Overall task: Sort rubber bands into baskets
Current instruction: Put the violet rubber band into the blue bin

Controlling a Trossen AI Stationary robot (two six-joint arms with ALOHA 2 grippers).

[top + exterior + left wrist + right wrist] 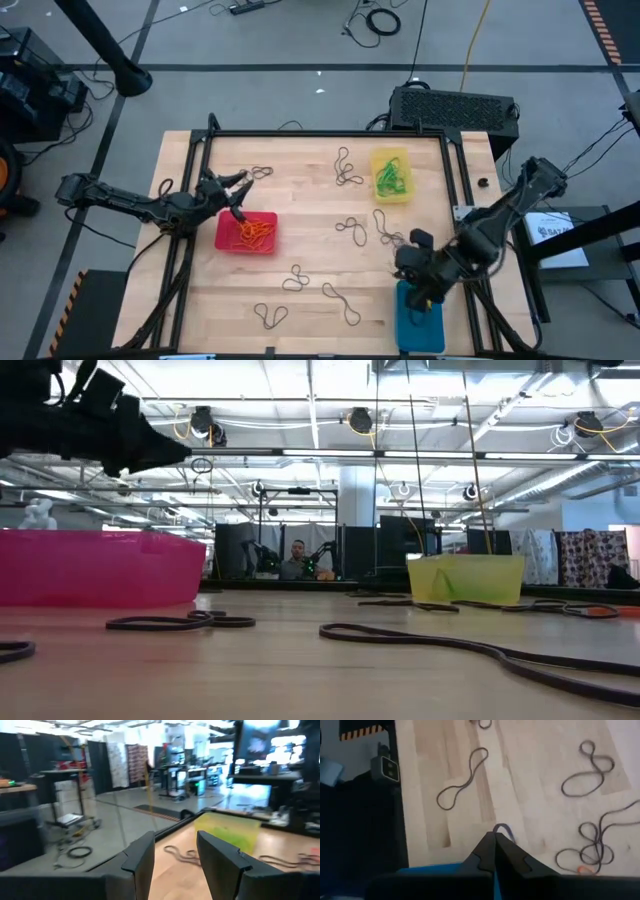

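The left gripper (236, 186) sits above the wooden table top (310, 250), just beside the far edge of the shallow red plastic basket (247, 232). In its wrist view the two dark fingers (142, 860) stand apart with a dark rubber band on the table and the floor beyond showing through the gap, so it's open and holding nothing. The red basket has a tangle of orange-red rubber bands (254, 232) in it.

The right gripper (425, 290) hangs over the near right part of the table, right at the far edge of the blue plastic basket (420, 322). Its fingers (492, 852) are pressed together, fully closed. There's a thin dark strand (502, 829) poking out just past the tips, could be a band pinched there, but honestly I can't tell from this angle.

The yellow plastic basket (391, 176) is at the far right side with green rubber bands (391, 178) inside. Loose dark rubber bands (352, 228) lie scattered across the middle and near side of the table.

From table height the red basket's contents are hidden behind its wall, the blue basket is out of frame, and the left arm is cut off at the top corner.
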